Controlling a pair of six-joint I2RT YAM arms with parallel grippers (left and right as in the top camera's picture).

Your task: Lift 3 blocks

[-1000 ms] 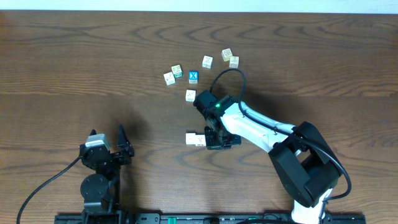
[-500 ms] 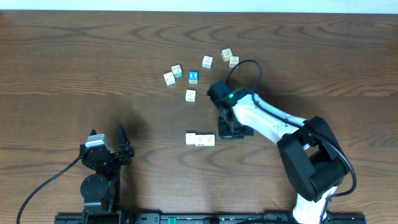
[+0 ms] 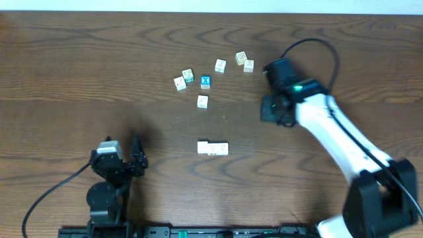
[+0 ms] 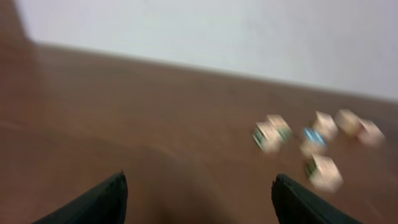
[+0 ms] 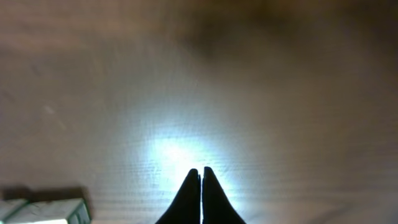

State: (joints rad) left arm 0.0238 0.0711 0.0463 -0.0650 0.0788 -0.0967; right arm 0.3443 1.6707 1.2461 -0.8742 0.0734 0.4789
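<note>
The 3 blocks point(image 3: 213, 148) lie in a row on the table point(image 3: 66, 79).
The right fingers point(image 5: 201, 186) are pressed together and the left fingers point(image 3: 124, 155) spread wide, neither holding anything; the row sits between them, well apart from both.

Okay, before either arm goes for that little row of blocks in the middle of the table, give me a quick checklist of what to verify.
1. The row of blocks lies flat on the table, with its blocks touching: ok.
2. The row holds three blocks: ok.
3. The right pincer is open for a grasp: not ok, it is shut and empty.
4. The left pincer is open: ok.
5. The loose cubes are clear of the row: ok, all lie apart from it.
</note>
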